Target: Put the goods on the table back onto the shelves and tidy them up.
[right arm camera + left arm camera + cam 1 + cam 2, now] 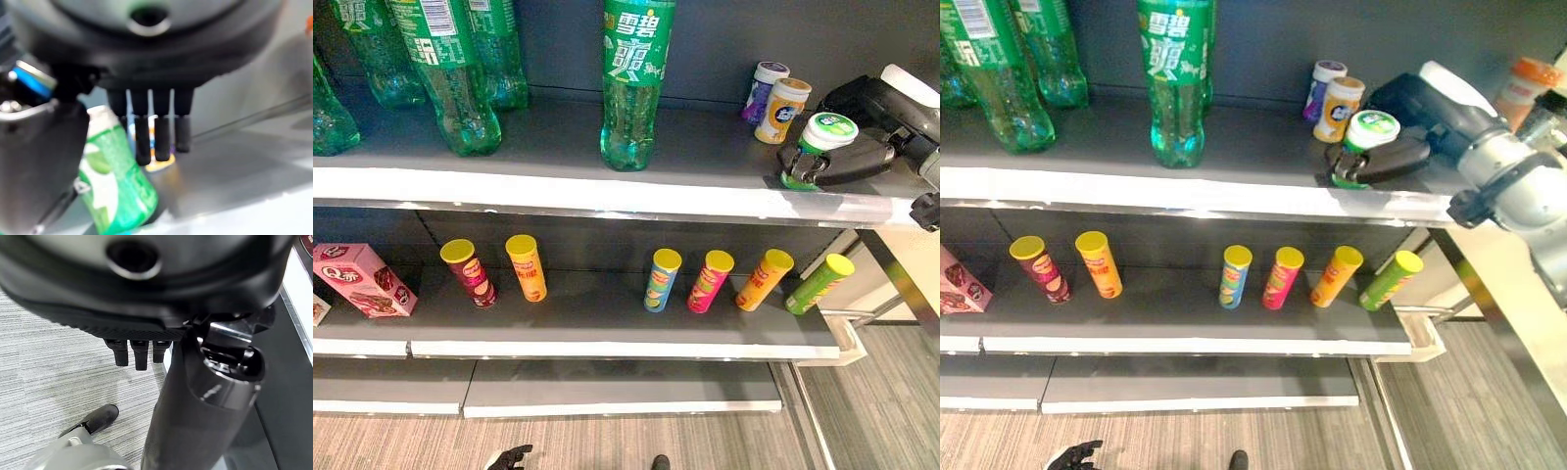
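Observation:
A small green jar with a white-and-green lid (pixel 829 130) stands at the right end of the top shelf (pixel 607 186), near its front edge. My right hand (pixel 847 162) reaches in from the right, its fingers (pixel 1371 164) curled across the jar's front and lower part. In the right wrist view the jar (pixel 115 188) sits between the thumb (pixel 39 161) and the fingers (pixel 154 137). My left hand (pixel 509 456) hangs low over the floor with relaxed fingers (pixel 137 355) and holds nothing.
Behind the green jar stand a purple jar (pixel 765 90) and an orange jar (pixel 783 110). Green soda bottles (pixel 634 83) line the top shelf. Several chip cans (pixel 661 279) and a pink box (pixel 362 279) sit on the middle shelf. An orange-lidded jar (pixel 1526 86) stands on the right.

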### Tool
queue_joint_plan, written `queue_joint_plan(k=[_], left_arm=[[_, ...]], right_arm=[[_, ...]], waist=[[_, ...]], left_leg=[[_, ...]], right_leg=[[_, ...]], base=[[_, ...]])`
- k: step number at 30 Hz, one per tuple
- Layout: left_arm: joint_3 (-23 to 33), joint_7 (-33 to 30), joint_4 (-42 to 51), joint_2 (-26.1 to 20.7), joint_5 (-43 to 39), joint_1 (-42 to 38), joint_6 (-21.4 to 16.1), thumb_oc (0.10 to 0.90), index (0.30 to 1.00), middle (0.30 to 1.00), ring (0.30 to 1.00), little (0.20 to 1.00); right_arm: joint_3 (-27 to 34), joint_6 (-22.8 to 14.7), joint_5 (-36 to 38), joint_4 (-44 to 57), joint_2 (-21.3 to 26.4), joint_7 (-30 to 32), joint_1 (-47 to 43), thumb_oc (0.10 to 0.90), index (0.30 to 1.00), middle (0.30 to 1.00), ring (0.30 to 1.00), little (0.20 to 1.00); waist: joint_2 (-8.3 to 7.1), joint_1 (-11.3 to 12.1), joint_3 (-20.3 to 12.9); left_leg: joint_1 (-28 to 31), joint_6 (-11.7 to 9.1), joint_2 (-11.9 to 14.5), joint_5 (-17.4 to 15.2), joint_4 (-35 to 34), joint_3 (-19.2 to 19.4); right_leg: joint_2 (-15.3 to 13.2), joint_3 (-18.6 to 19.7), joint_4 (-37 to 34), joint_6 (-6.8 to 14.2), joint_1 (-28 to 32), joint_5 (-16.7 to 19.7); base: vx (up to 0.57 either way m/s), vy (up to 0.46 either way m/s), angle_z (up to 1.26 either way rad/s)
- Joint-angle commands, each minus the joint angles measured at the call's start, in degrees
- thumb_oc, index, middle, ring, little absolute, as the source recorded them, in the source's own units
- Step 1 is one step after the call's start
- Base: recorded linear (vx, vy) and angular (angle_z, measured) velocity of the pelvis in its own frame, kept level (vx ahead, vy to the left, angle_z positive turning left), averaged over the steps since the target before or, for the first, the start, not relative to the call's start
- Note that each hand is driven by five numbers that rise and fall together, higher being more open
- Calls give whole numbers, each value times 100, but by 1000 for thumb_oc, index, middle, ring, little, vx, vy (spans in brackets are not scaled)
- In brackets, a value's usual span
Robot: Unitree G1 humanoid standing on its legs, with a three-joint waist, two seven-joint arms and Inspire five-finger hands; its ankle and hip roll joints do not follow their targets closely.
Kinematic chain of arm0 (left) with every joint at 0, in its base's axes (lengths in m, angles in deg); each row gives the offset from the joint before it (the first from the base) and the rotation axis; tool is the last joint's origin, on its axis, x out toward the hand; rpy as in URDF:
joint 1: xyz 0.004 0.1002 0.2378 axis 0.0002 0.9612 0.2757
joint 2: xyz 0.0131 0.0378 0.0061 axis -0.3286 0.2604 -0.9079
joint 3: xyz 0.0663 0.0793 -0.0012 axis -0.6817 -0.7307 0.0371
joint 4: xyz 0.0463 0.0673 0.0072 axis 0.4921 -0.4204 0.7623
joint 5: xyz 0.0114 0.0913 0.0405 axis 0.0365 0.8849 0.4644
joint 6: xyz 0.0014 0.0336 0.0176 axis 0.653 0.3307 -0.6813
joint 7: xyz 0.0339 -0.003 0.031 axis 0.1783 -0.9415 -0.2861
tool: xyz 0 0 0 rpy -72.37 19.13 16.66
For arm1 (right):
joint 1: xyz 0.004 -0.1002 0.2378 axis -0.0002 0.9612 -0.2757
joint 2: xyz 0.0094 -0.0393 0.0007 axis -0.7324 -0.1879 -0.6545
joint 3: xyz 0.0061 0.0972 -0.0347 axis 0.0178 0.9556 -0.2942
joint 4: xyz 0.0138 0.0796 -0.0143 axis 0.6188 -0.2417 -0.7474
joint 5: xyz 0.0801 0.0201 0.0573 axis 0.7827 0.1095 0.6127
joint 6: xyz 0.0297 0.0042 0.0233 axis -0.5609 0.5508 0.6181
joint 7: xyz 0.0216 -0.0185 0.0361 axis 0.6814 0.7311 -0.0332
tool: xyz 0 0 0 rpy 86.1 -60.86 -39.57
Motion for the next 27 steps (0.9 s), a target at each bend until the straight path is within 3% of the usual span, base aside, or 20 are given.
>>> queue_joint_plan(k=[1, 7, 8, 9, 10, 12, 14, 22, 27], left_arm=[[-274, 29, -110, -273, 100, -196, -180, 800, 900, 900, 900, 900], [-271, 31, -64, -284, 90, -184, -177, 800, 900, 900, 900, 900], [-271, 28, -59, -285, 93, -178, -177, 800, 900, 900, 900, 900], [-274, 30, -55, -280, 98, -170, -176, 800, 900, 900, 900, 900], [-281, 33, -55, -279, 100, -170, -178, 800, 900, 900, 900, 900], [-280, 34, -46, -281, 99, -171, -175, 800, 900, 900, 900, 900], [-286, 30, -32, -285, 106, -182, -181, 800, 900, 900, 900, 900], [-297, 15, 36, -270, 47, -219, -179, 800, 900, 900, 900, 900], [-302, 6, -1, -272, 69, -249, -172, 800, 900, 900, 900, 900]], right_arm=[[578, -73, 55, -220, 174, 273, -457, 400, 300, 300, 300, 300], [568, -55, 50, -218, 185, 238, -434, 400, 300, 300, 300, 300], [582, -57, 52, -221, 178, 241, -419, 453, 380, 380, 380, 380], [596, -58, 51, -228, 176, 239, -407, 568, 552, 552, 552, 552], [609, -57, 57, -229, 175, 239, -399, 631, 646, 646, 646, 646], [658, -60, 72, -220, 170, 234, -353, 640, 660, 660, 660, 660], [705, -76, 91, -242, 151, 258, -348, 722, 782, 782, 782, 782], [818, -63, 92, -235, 147, 282, -296, 750, 825, 825, 825, 825], [993, -90, 165, -232, 196, 323, -232, 800, 900, 900, 900, 900]], waist=[[-237, 240, -122], [-260, 252, -103], [-259, 252, -102], [-257, 251, -99], [-259, 251, -96], [-262, 247, -95], [-261, 243, -96], [-270, 231, -101], [-282, 208, -100]], left_leg=[[-22, -432, 213, -375, 19, -480], [-15, -428, 211, -395, 19, -493], [-10, -428, 211, -398, 19, -491], [-6, -426, 209, -400, 19, -489], [-2, -426, 208, -401, 19, -489], [10, -424, 209, -409, 19, -486], [23, -422, 207, -420, 19, -486], [53, -415, 202, -444, 19, -473], [67, -414, 208, -454, 19, -471]], right_leg=[[-485, -182, 81, 680, 472, -420], [-501, -207, 81, 685, 485, -422], [-501, -208, 81, 686, 487, -421], [-503, -209, 81, 686, 487, -418], [-502, -207, 81, 686, 489, -417], [-505, -207, 81, 688, 494, -418], [-507, -209, 81, 691, 504, -422], [-508, -219, 81, 692, 521, -429], [-513, -216, 81, 693, 530, -428]], base=[[0, 0, 0], [0, 0, 0], [0, 0, 0], [0, 0, 0], [0, 0, 0], [0, 0, 0], [0, 0, 0], [0, 0, 0], [0, 0, 0]])
